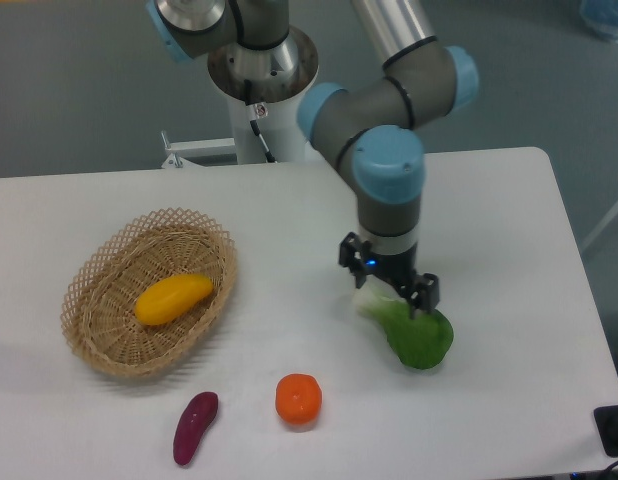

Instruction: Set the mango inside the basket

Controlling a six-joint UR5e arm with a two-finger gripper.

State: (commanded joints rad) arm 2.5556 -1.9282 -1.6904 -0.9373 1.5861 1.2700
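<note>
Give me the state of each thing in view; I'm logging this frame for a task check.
mango: lying in the basket
basket: upright on the table, holding the mango
orange fruit: loose on the table
sweet potato: lying on the table
green vegetable: on the table under the end effector
end effector: over the vegetable; open or shut unclear

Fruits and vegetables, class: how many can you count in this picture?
4: the mango in the basket, the sweet potato and orange on the table's front, the green vegetable under the hand.
</note>
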